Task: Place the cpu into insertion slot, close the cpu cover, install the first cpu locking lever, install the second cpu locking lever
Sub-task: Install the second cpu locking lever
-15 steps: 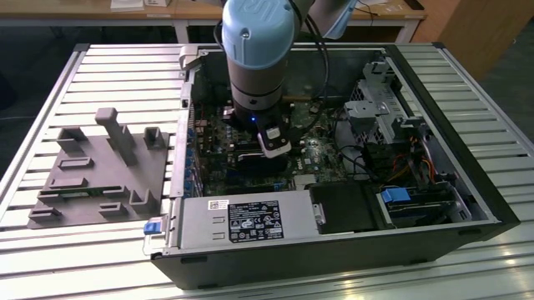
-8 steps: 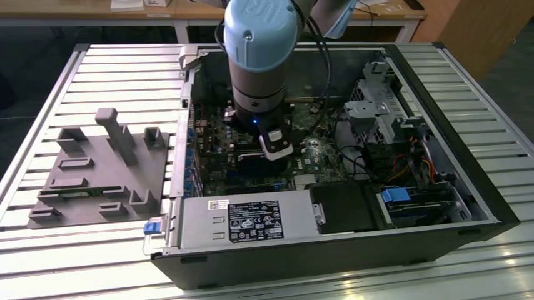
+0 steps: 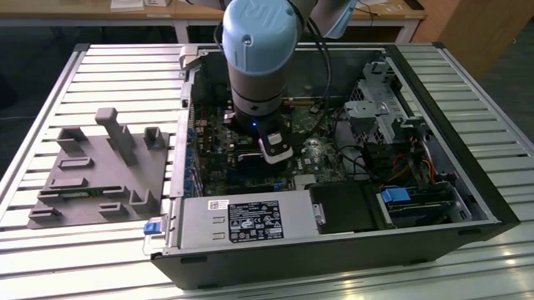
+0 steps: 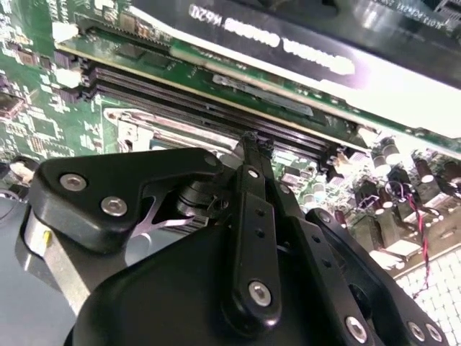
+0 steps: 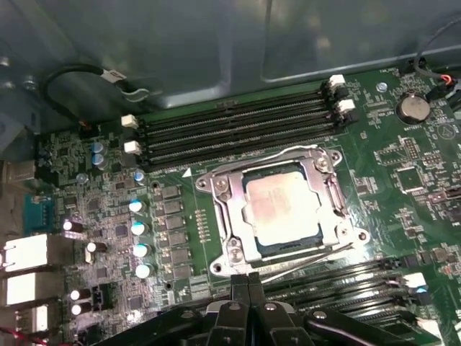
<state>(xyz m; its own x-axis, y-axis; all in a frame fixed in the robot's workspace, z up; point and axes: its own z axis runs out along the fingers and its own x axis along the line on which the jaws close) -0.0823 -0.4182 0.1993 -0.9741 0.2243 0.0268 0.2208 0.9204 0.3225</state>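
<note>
In the first wrist view the cpu lies flat in the insertion slot, its pale metal top showing through the window of the cpu cover, which is folded down over it. A thin wire locking lever runs along the socket side nearest my gripper. The two fingers are pressed together, shut, with their tips just off that side of the socket. In the second wrist view the gripper hangs over the silvery socket rim. The exterior view has the gripper low inside the computer case.
Long black memory slots flank the socket on both sides. A black card stands beyond them. Capacitors and a coin battery stud the board. The power supply, drive cage and case walls hem in the arm. A grey fixture lies at the exterior view's left.
</note>
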